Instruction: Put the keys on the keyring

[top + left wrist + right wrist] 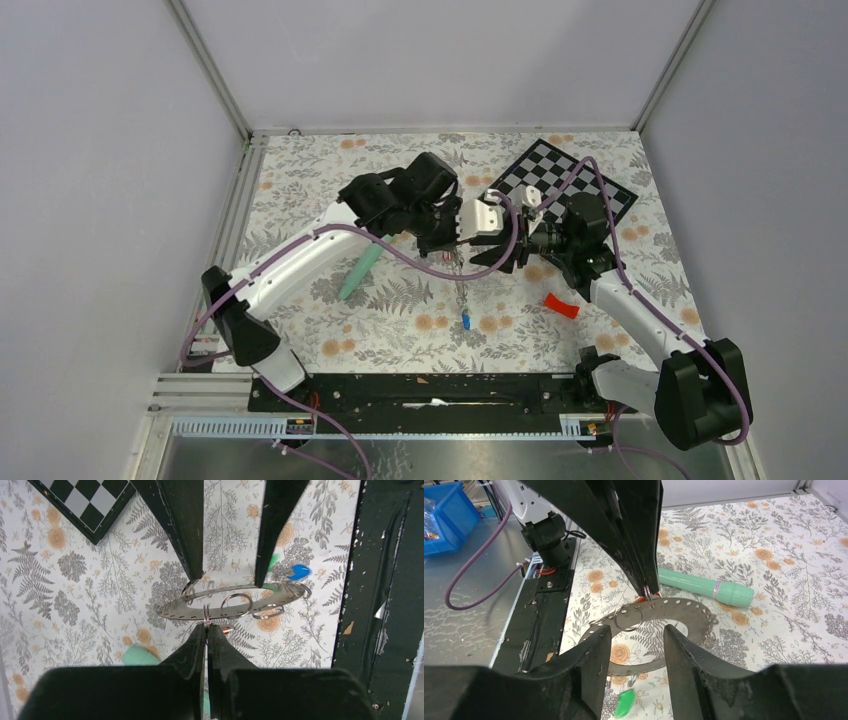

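Observation:
The keyring (172, 611) is a flat grey ring with small holes along its band, held upright in the air between both grippers; it also shows in the right wrist view (696, 611). Small wire split rings (236, 605) hang from it. My left gripper (206, 626) is shut on one split ring at its near edge. My right gripper (636, 632) has its fingers spread apart at the ring's central hole. A red tag (640, 600) sits by the left fingertips. A green key tag (625, 703) and a blue one (299, 572) show below the ring. In the top view both grippers (458, 245) meet mid-table.
A mint-green tube (360, 270) lies on the floral cloth left of centre. A curved red plastic piece (561, 305) lies to the right. A chessboard (580, 172) sits at the back right. The black base rail (430, 392) runs along the near edge.

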Robot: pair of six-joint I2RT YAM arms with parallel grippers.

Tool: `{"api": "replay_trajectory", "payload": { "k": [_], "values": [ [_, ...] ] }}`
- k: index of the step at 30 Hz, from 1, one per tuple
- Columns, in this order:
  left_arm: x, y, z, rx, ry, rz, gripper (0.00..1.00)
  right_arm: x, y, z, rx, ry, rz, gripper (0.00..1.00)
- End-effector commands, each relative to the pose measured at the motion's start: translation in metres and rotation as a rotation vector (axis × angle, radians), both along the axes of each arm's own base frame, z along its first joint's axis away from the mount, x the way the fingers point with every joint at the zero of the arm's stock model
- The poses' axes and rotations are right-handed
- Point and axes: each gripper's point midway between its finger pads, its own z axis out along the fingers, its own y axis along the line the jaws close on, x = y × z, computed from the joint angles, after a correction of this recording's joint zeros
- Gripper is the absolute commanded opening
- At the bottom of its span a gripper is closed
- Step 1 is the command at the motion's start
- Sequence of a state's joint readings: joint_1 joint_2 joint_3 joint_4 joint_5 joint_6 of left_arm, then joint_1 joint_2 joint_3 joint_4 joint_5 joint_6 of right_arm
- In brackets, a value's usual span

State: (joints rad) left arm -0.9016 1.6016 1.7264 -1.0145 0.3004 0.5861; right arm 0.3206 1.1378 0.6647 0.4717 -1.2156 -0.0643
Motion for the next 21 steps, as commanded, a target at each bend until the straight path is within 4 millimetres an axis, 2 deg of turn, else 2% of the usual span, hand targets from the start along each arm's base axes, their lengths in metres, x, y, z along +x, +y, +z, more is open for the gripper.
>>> {"api": "replay_trajectory", "payload": {
  "k": [1, 13, 21],
  "values": [
    [0.009, -0.001, 0.011, 0.036, -0.051, 0.033, 0.0, -0.003, 0.002, 0.014, 0.053, -0.038, 0.011, 0.5],
    [-0.01, -0.023, 0.021, -0.048, 0.036, -0.042, 0.0, -0.003, 0.004, 0.007, 0.089, -0.012, 0.0, 0.49],
    [-0.019, -0.027, 0.021, -0.071, 0.075, -0.075, 0.0, -0.003, 0.004, 0.015, 0.123, -0.014, -0.013, 0.46]
  ]
}}
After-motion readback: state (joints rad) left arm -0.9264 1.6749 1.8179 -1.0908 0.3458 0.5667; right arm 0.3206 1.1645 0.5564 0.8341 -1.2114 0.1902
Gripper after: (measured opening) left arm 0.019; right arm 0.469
